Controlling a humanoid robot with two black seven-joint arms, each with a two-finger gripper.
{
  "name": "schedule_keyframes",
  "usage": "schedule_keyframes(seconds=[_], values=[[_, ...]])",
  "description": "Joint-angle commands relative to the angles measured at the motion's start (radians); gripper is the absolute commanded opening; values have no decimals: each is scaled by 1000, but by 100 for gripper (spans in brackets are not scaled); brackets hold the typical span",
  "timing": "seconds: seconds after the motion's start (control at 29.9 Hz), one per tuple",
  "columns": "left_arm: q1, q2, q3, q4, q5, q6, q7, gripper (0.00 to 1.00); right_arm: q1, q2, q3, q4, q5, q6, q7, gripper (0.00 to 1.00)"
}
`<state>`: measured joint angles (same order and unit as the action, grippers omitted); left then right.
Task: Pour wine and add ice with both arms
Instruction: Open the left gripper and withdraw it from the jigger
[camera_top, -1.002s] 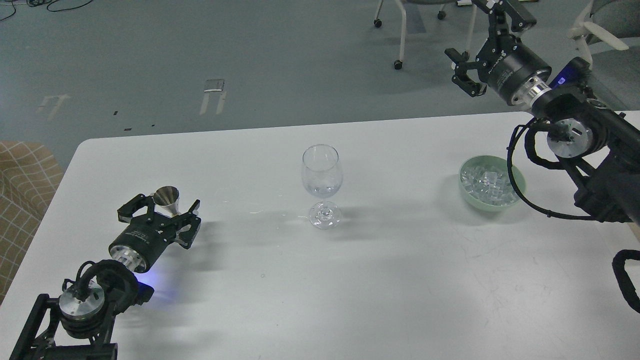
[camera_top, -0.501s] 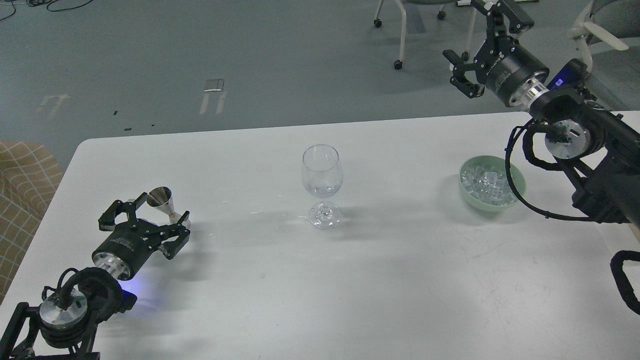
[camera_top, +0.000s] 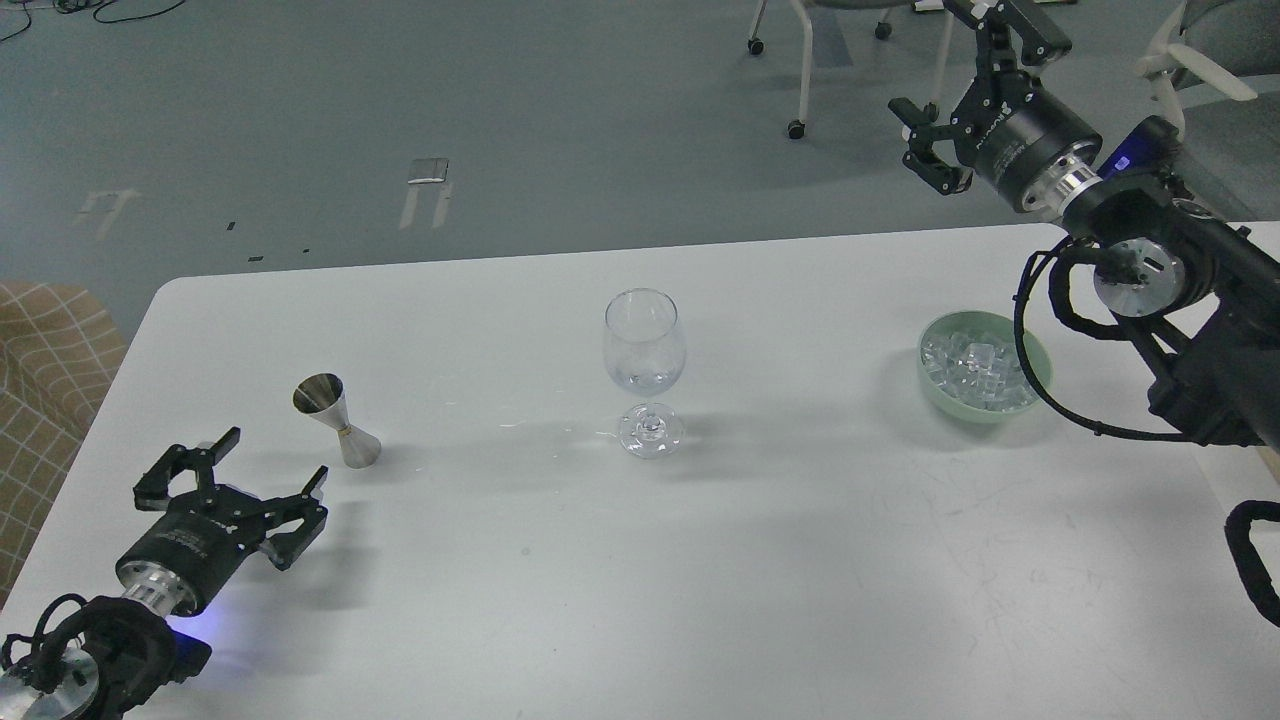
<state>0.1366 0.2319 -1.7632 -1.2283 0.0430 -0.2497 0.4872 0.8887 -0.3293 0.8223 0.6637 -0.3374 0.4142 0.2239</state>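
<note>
A clear wine glass (camera_top: 645, 365) stands upright mid-table with a little clear wine (camera_top: 645, 380) at the bottom of its bowl. A steel jigger (camera_top: 336, 419) stands upright on the table at the left. My left gripper (camera_top: 272, 460) is open and empty, below and left of the jigger, apart from it. A green bowl (camera_top: 1040, 365) at the right holds a heap of clear ice cubes (camera_top: 975, 370). My right gripper (camera_top: 965, 75) is open and empty, raised high beyond the table's far edge, above and behind the bowl.
The white table (camera_top: 640, 560) ends at a far edge near the top third of the view. Chair legs on castors (camera_top: 800, 90) stand on the floor behind. A tan checked seat (camera_top: 45, 350) sits left of the table.
My left gripper has let go of the jigger and drawn back toward the lower left; the jigger stays standing. My right gripper has barely moved.
</note>
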Motion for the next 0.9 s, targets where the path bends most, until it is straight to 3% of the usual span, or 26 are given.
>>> schedule_keyframes(seconds=[0.0, 0.2, 0.4, 0.47, 0.53, 0.6, 0.8, 0.87], values=[[6, 17, -56, -2, 0, -28, 2, 98, -7, -7, 0, 5, 0, 2, 0, 100], [-63, 135, -81, 12, 9, -68, 2, 98, -7, -19, 1, 7, 1, 5, 0, 100], [-208, 265, -76, 18, 44, -141, -4, 98, -7, -25, 1, 8, 1, 6, 0, 100], [-264, 296, -73, 30, 109, -151, -53, 98, -7, -25, 1, 8, 1, 6, 2, 100], [-354, 302, -64, 78, 216, -149, -161, 98, -7, -23, 1, 8, 1, 6, 2, 100], [-415, 293, -42, 102, 291, -148, -238, 98, -7, -23, 1, 8, 1, 6, 2, 100], [-547, 291, 192, 112, 406, -138, -361, 98, -7, -27, 1, 8, 1, 6, 3, 100], [-575, 285, 246, 113, 419, -137, -378, 98, -7, -27, 1, 8, 1, 6, 3, 100]])
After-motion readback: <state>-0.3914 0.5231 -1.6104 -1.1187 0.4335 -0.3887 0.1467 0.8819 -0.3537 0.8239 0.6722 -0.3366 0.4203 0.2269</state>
